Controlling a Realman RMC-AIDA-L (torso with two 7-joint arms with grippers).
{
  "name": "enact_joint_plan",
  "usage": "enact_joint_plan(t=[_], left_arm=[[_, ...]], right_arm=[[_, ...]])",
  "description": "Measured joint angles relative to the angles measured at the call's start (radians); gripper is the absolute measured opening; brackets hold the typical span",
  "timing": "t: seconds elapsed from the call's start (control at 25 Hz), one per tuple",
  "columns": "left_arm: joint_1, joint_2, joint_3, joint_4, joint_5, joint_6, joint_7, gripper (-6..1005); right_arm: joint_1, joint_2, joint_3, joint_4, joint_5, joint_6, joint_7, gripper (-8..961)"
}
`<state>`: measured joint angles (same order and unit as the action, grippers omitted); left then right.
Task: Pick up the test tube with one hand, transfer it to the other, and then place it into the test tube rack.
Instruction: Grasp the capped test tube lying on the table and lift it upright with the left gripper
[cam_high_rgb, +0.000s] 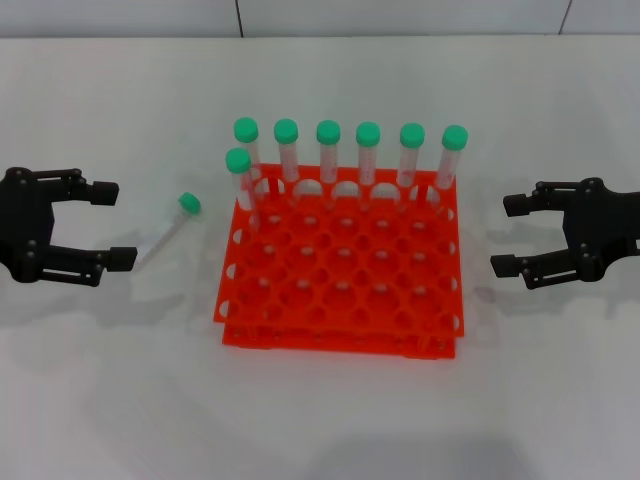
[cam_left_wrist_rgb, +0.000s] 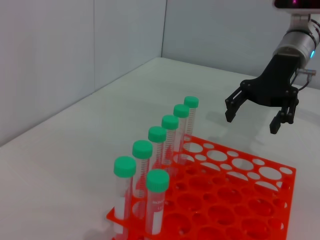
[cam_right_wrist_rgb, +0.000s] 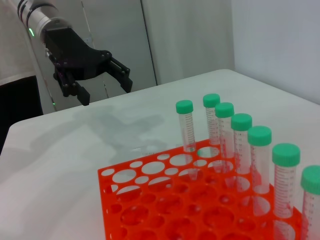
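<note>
A loose test tube (cam_high_rgb: 170, 230) with a green cap lies on the white table, between my left gripper (cam_high_rgb: 112, 224) and the orange test tube rack (cam_high_rgb: 340, 340). The left gripper is open and empty, just to the left of the tube and not touching it. My right gripper (cam_high_rgb: 506, 235) is open and empty to the right of the rack. The left wrist view shows the rack (cam_left_wrist_rgb: 240, 200) and the right gripper (cam_left_wrist_rgb: 251, 123) beyond it. The right wrist view shows the rack (cam_right_wrist_rgb: 150, 200) and the left gripper (cam_right_wrist_rgb: 102, 87) beyond it.
Several green-capped tubes (cam_high_rgb: 328, 150) stand upright along the rack's back row, with one more in the second row at its left end. They also show in the left wrist view (cam_left_wrist_rgb: 157, 145) and the right wrist view (cam_right_wrist_rgb: 240, 135). Grey wall panels stand behind the table.
</note>
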<state>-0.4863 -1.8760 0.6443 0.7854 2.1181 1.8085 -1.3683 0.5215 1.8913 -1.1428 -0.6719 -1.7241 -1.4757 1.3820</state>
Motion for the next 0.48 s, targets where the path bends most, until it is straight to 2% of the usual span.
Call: enact_joint_plan(t=[0.48], left_arm=[[0.000, -0.002, 0.000, 0.000, -0.001, -0.006, 0.000, 859]], right_arm=[[0.000, 0.000, 0.000, 0.000, -0.001, 0.000, 0.000, 869]])
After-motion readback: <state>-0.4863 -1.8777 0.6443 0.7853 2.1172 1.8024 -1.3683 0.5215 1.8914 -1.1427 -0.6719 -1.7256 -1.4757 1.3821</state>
